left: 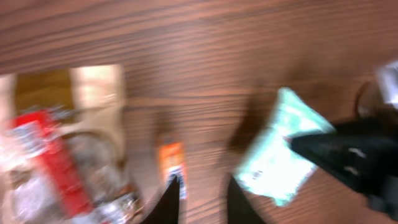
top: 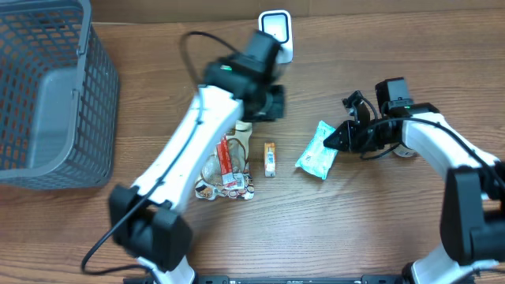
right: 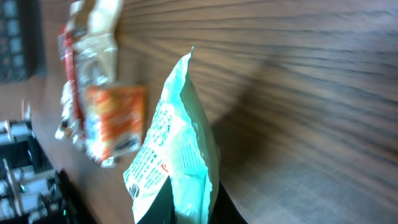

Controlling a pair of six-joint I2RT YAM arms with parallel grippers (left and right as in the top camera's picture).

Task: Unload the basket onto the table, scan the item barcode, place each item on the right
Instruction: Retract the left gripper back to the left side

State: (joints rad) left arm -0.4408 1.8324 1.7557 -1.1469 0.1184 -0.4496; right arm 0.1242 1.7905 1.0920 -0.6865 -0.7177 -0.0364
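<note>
The right gripper pinches the right edge of the packet, whose long axis runs near to far. The left gripper has its jaws slightly apart and empty.

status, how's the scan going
right gripper shut on green packet. left gripper empty, jaws slightly apart. it hangs by white scanner, may block.

Left wrist view blurred, grey basket cut off at overhead's left edge, teal packet print unreadable
</note>
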